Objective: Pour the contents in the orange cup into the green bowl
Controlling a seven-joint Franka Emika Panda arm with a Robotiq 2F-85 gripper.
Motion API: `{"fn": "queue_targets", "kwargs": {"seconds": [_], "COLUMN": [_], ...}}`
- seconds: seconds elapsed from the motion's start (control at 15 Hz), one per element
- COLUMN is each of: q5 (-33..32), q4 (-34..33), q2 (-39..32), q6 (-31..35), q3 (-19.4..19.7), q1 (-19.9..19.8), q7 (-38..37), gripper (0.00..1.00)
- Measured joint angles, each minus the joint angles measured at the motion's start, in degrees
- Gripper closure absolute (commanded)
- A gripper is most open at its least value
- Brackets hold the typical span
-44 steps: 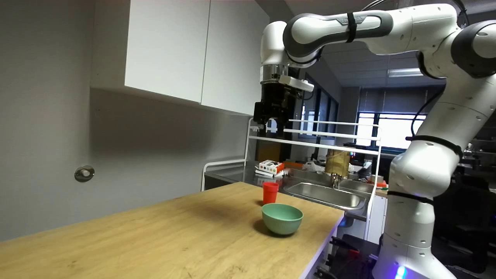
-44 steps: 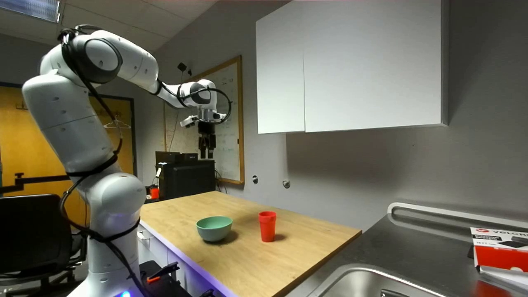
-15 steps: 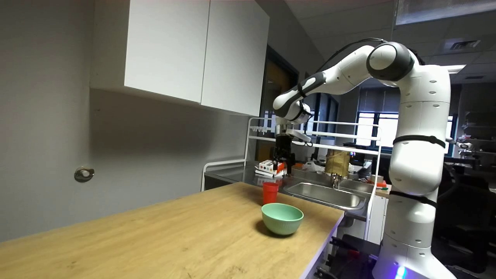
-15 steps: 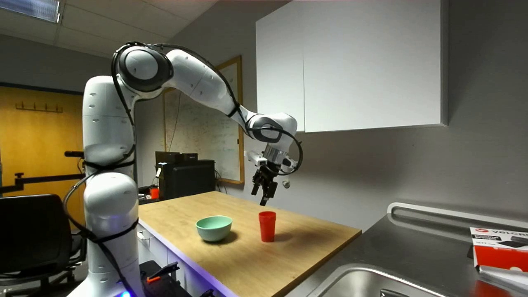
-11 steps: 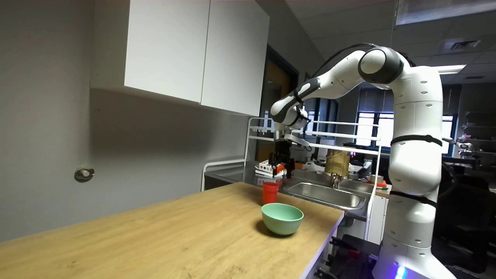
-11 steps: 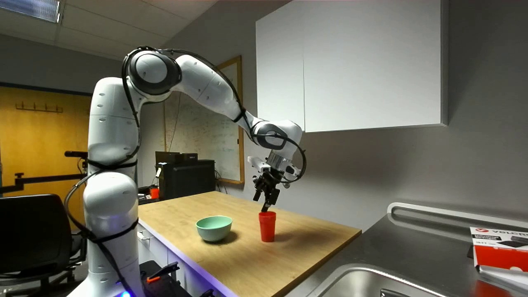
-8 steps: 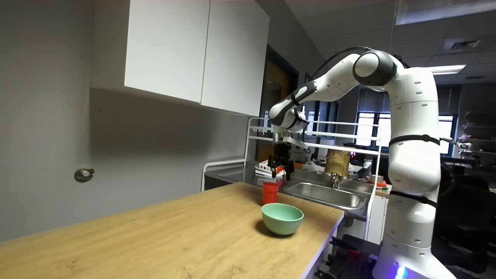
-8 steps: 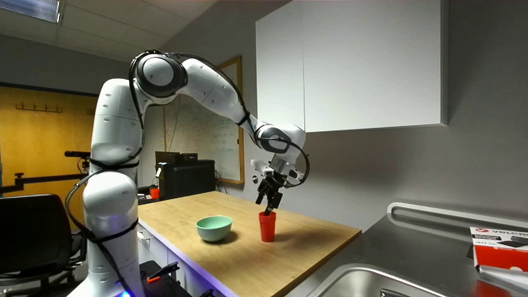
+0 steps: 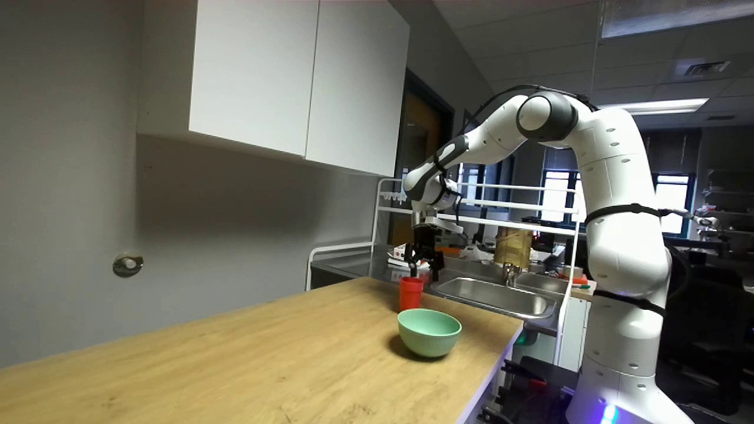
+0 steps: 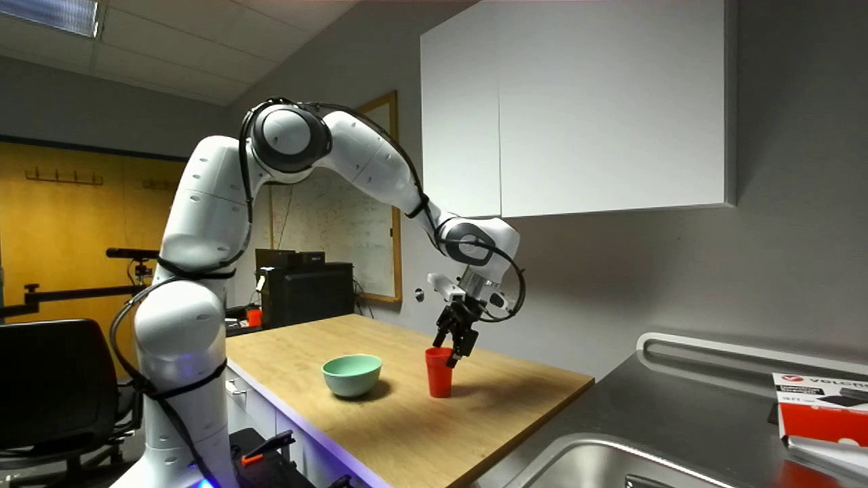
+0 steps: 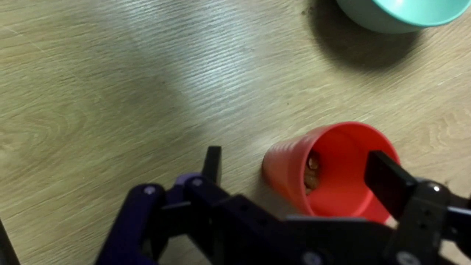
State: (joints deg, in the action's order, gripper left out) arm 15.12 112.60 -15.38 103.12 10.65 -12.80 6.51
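The 2 fingers point(image 11: 388, 182) stand apart, pointing down at a tilt by the orange cup point(image 10: 439, 378). In the wrist view, 1 finger overlaps the cup's open mouth, and whether it touches the rim I cannot tell; the other shows clear of the cup. The cup stands upright on the table point(image 9: 247, 353), small brown pieces point(image 11: 311, 175) lying inside. Near it, but apart, the green bowl point(image 10: 351, 377) sits upright on the same table. In an exterior view, a metal sink point(image 9: 495, 297) shows past the table's edge.
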Motion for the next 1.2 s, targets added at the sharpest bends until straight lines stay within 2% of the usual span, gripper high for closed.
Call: {"fn": "queue_targets", "kwargs": {"seconds": [0.73, 0.8, 0.87, 0.93, 1.2], "q5": [0.3, 0.3, 0.2, 0.1, -0.2], "q4": [-6.1, -6.4, -6.7, -7.0, -7.7], "q2": [-5.8, -6.2, -6.6, -6.9, -8.1], "q6": [-2.8, -3.1, -3.2, -3.3, -3.3], "q3": [0.0, 0.0, -0.1, -0.2, -0.9], "q1": [-1.8, -1.8, -1.8, -1.8, -1.5], "q7": [0.4, 0.4, 0.4, 0.4, 0.4], "gripper": [0.0, 0.25, 0.27, 0.33, 0.65]}}
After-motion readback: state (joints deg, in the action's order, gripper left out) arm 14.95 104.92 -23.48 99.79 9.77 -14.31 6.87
